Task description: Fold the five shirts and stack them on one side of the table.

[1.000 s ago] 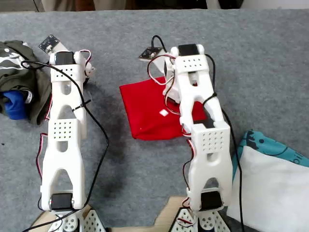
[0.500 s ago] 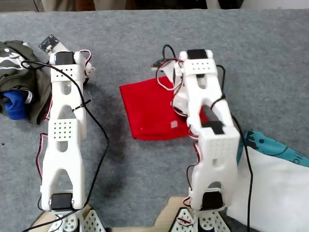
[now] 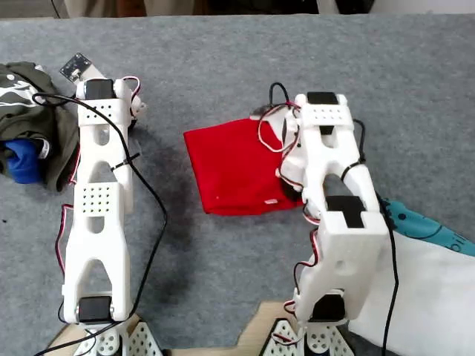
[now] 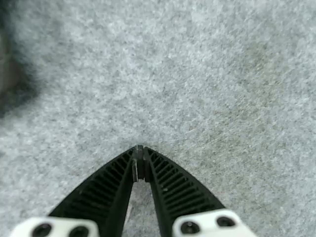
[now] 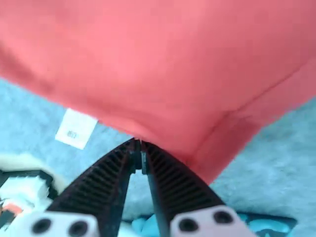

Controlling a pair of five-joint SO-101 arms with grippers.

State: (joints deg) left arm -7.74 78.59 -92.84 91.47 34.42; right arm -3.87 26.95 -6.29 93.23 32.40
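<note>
Progress of the 5-shirt folding task. At the right edge of the table (image 3: 185,59), a folded white shirt (image 3: 427,297) lies on top of a teal shirt (image 3: 412,222); these 2 appear to form the start of the stack. The red shirt (image 3: 230,167) lies at the table's centre as a folded rectangle, apart from the stack. The right gripper (image 5: 137,144) is at the red shirt's edge on the stack side, its jaws closed tip to tip and apparently pinching the hem, with a small white label hanging just beside them. At the far left, an olive shirt (image 3: 26,96) and a blue shirt (image 3: 21,162) lie crumpled together, unfolded. The left gripper (image 4: 138,150) hangs over bare table near that heap, its jaws closed on nothing. By this reading, 3 shirts are folded and 2 of them stacked. Left to do: placing the red shirt on the stack, then folding and stacking the remaining 2.
</note>
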